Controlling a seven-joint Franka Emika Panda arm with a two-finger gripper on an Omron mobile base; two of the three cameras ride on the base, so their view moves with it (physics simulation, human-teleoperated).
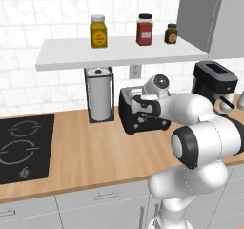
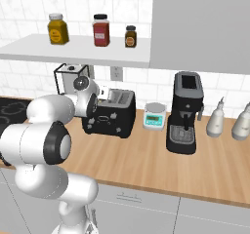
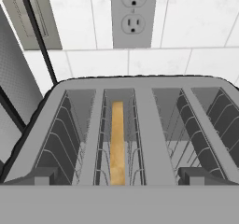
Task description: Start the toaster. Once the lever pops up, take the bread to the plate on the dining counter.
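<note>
Here hand [image 3: 116, 178] spread wide above toaster [image 3: 140, 125], empty.

My arm [image 1: 200, 128] is glossy white, fat rounded segments w/ black ring bands at the joints and thin dotted seam lines on the shells. Round white cap w/ a grey disc sits at the wrist end. White pedestal base [image 2: 73, 218] below, same smooth plastic look.

White tile wall [image 1: 28, 80], wood worktop [image 1: 90, 151], white shelf [image 1: 114, 51].

Shelf [image 1: 119, 54] overhangs toaster [image 2: 110, 113]; paper towel holder [image 1: 99, 95] crowds its side.
</note>
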